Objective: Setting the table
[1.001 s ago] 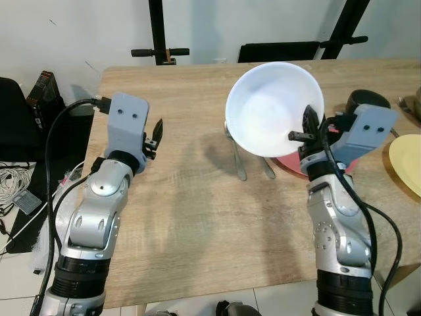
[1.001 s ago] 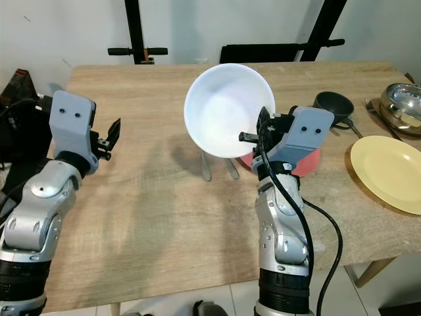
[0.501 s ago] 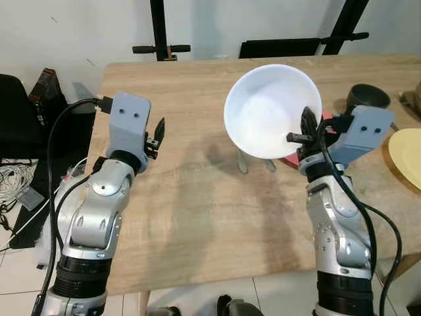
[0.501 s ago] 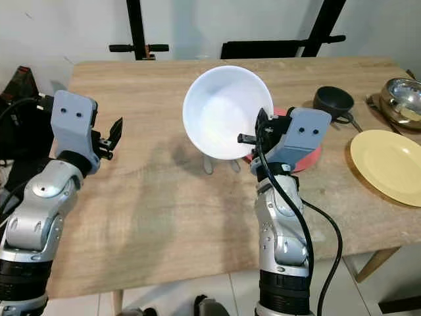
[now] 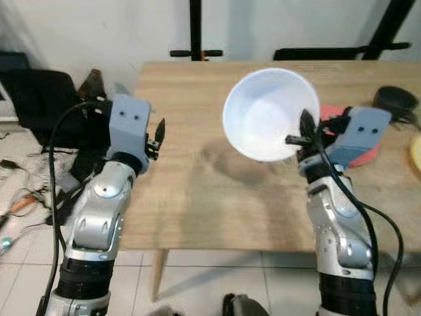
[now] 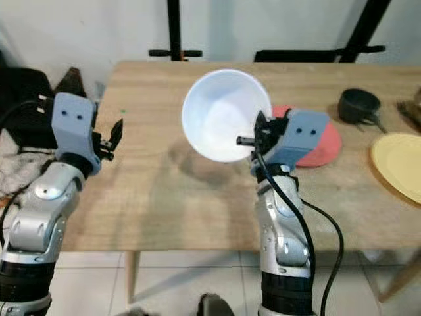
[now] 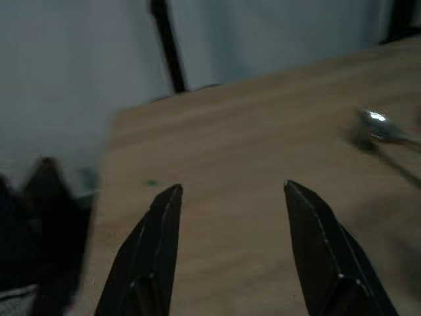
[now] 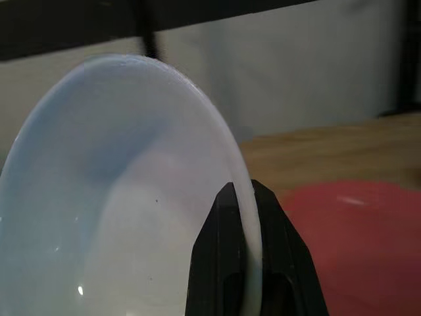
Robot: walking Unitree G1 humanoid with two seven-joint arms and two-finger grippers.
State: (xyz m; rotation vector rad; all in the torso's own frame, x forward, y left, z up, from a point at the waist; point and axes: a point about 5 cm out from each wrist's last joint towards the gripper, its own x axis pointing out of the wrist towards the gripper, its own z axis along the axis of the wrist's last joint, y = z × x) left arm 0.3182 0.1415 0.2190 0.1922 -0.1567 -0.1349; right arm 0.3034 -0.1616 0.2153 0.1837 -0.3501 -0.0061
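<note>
My right fingers (image 5: 304, 131) clamp white bowl (image 5: 266, 113) rim, held above table (image 5: 197, 184), unplaced; left fingers (image 7: 227, 247) spread, empty.

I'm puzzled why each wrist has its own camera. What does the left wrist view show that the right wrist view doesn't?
Left wrist view: the left gripper, jaws open and holding nothing, over the bare wooden table, with a blurred shiny piece of cutlery further off. Right wrist view: the right gripper, jaws pinching the rim of the white bowl, with the red plate behind. Shared: the wooden table and a pale wall beyond it.
</note>
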